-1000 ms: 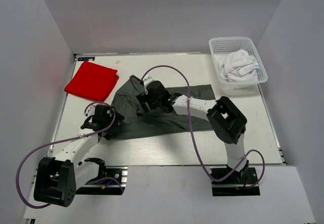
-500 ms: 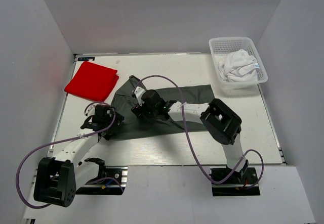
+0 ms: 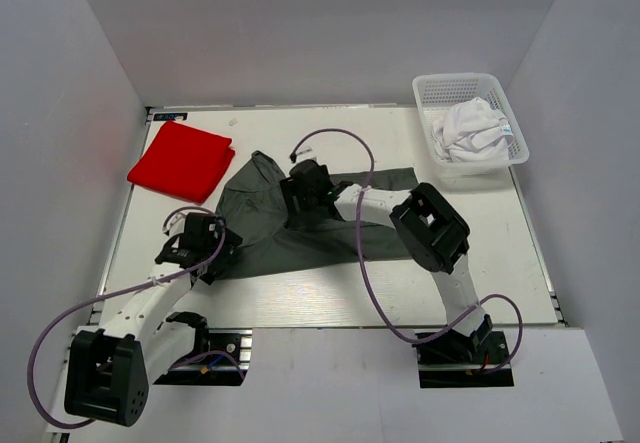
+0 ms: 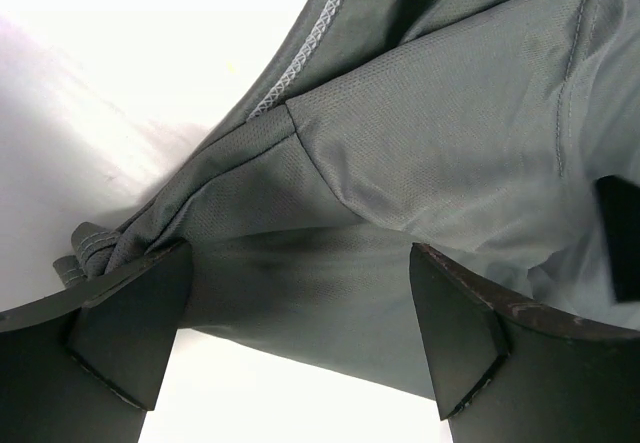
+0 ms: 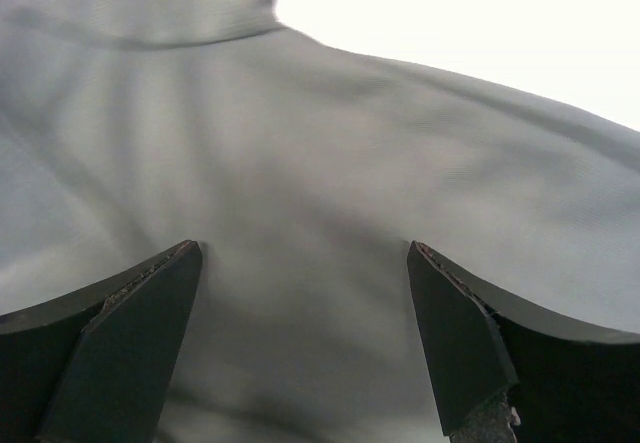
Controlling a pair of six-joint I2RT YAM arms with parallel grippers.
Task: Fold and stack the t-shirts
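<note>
The dark grey t-shirt (image 3: pixel 330 238) lies spread and creased across the middle of the table. My left gripper (image 3: pixel 216 254) is open at its near left corner; in the left wrist view (image 4: pixel 300 333) the grey cloth (image 4: pixel 440 143) lies between and beyond the fingers, its hem over the white table. My right gripper (image 3: pixel 297 201) is open, low over the shirt's upper middle; the right wrist view (image 5: pixel 300 333) shows only grey cloth (image 5: pixel 330 163) under the spread fingers. The red t-shirt (image 3: pixel 180 160) lies folded at the far left. The white t-shirt (image 3: pixel 470 128) is bunched in the basket.
The white mesh basket (image 3: pixel 430 88) stands at the far right corner of the table (image 3: pixel 330 133). Purple cables loop over both arms. Grey walls close in the left, right and far sides.
My right gripper swung left and nearer over the grey shirt, then back up toward the far side. My left gripper drew slightly nearer. The shirt's left part shifted.
</note>
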